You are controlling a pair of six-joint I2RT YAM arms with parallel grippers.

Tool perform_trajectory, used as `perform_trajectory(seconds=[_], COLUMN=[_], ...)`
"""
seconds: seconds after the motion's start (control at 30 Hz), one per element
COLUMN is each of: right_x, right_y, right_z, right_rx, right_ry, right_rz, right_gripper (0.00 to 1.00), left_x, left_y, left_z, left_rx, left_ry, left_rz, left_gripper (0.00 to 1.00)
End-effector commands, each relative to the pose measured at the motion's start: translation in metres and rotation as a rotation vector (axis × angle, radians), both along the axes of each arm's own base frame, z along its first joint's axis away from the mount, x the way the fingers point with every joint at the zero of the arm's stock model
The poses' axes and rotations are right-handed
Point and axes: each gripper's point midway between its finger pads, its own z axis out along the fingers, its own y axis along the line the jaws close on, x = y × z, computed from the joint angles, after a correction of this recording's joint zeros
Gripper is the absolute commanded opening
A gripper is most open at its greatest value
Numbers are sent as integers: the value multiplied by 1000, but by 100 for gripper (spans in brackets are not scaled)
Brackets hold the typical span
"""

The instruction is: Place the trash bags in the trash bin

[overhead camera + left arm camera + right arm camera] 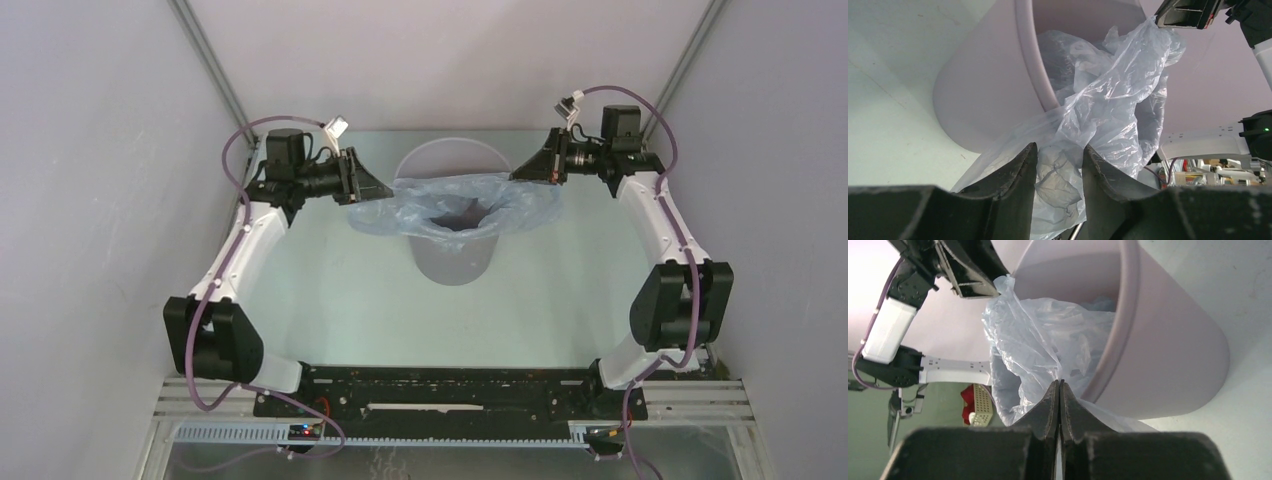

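Top external view: bag slung across the bin mouth

A pale green table (pixel 330 300) sits inside plain grey-white walls (pixel 90 200). The trash bin (pixel 455 265) stands upright at 12 o'clock from the arm bases, towards the far edge. The trash bag (pixel 525 205) lies over the bin's rim. Its open middle sags into the bin, and its wrinkled ends spill outward at 9 and 3 o'clock. At the bin's 9 o'clock the left gripper (pixel 383 192) has its fingers (pixel 1020 170) parted, with crumpled film bunched loosely between them. At 2 o'clock the right gripper (pixel 516 175) has its fingers (pixel 1050 400) pressed together, clamped on the bag's edge just outside the rim.
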Motion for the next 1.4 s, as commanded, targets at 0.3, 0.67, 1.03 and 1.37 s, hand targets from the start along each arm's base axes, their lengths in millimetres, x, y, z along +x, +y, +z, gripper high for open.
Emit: perform_trajectory(seconds=[0.3, 0.67, 1.03, 1.37], right_x=[47, 70, 99, 111], right_y=[6, 5, 7, 15], right_z=[25, 22, 8, 15], right_rx=[29, 42, 84, 141], right_ry=[-71, -66, 11, 23], right_rz=[-150, -226, -291, -304], right_gripper=[0, 0, 0, 0], left_x=[27, 40, 75, 78], left_y=[17, 14, 19, 16], left_z=[14, 20, 1, 21], left_rx=[-28, -99, -172, -314], left_ry=[-69, -66, 77, 45], left_rz=[109, 133, 306, 328], left_gripper=[39, 10, 6, 10])
